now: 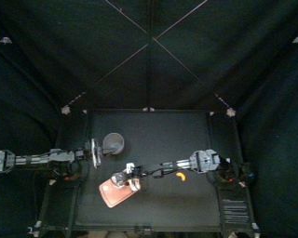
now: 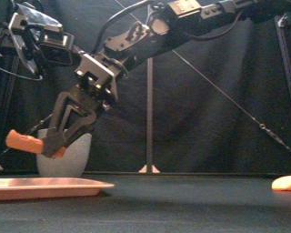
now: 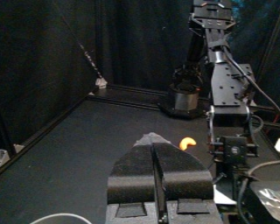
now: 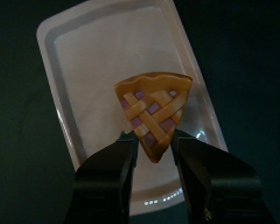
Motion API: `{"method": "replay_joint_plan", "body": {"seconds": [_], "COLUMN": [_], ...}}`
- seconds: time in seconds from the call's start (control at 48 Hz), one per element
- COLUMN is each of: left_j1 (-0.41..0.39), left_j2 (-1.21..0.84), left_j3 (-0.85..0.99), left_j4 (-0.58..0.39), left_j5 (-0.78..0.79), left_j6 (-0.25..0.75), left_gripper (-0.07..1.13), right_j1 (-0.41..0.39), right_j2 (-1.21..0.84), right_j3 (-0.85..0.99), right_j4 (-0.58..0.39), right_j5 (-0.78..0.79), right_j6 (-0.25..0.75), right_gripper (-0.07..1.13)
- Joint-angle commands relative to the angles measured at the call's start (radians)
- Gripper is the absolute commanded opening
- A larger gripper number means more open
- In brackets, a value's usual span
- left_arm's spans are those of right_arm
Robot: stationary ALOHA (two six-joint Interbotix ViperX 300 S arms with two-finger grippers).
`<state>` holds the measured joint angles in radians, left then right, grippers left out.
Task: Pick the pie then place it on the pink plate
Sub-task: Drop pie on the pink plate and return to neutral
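Note:
The pie [image 4: 154, 108] is a tan lattice wedge with purple filling. My right gripper [image 4: 161, 147] is shut on its narrow end and holds it just above the pink plate [image 4: 98, 54]. The front view shows the pie [image 2: 25, 141] hanging clear of the plate [image 2: 45, 187] at the left, with the right gripper [image 2: 54, 136] tilted down over it. From above, the right gripper [image 1: 126, 177] is over the plate [image 1: 115, 195]. My left gripper [image 1: 74, 160] rests at the table's left side, jaws shut on nothing [image 3: 160, 168].
A tall grey speckled cup [image 1: 115, 141] stands behind the plate, close to the right gripper in the front view [image 2: 65, 162]. A small orange toy [image 1: 185, 173] lies on the table under the right arm, also low at the right in the front view [image 2: 287, 183].

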<state>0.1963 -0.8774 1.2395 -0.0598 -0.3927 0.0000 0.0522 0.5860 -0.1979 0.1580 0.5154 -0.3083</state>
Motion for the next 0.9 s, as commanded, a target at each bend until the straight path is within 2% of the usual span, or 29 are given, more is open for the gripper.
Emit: {"method": "replay_joint_plan", "body": {"seconds": [0.021, 0.125, 0.333, 0.479, 0.583, 0.771, 0.896], "left_j1": [0.003, 0.003, 0.003, 0.003, 0.003, 0.003, 0.003], "left_j2": [0.002, 0.003, 0.003, 0.003, 0.003, 0.002, 0.000], "left_j3": [-0.011, -0.009, -0.008, -0.006, 0.000, 0.011, 0.012], "left_j4": [-0.003, -0.003, -0.003, -0.003, -0.005, -0.017, -0.018], "left_j5": [-0.009, -0.011, -0.011, -0.011, -0.011, -0.011, -0.009], "left_j6": [0.000, 0.000, 0.002, 0.000, -0.002, -0.002, 0.000], "left_gripper": [-0.01, -0.01, -0.01, -0.01, -0.01, -0.01, -0.01], "right_j1": [0.008, 0.006, 0.017, 0.025, 0.018, 0.011, -0.015], "right_j2": [-0.011, -0.005, -0.009, -0.051, -0.138, -0.342, -0.446], "right_j3": [-0.061, -0.071, -0.060, -0.005, 0.115, 0.413, 0.581], "right_j4": [-0.037, -0.060, -0.084, -0.097, -0.083, -0.083, -0.075], "right_j5": [0.000, 0.018, 0.034, 0.031, -0.066, -0.370, -0.497], "right_j6": [0.034, 0.081, 0.130, 0.160, 0.181, 0.207, 0.236], "right_gripper": [0.69, 0.77, 1.01, 1.03, 1.03, 1.03, 1.03]}}
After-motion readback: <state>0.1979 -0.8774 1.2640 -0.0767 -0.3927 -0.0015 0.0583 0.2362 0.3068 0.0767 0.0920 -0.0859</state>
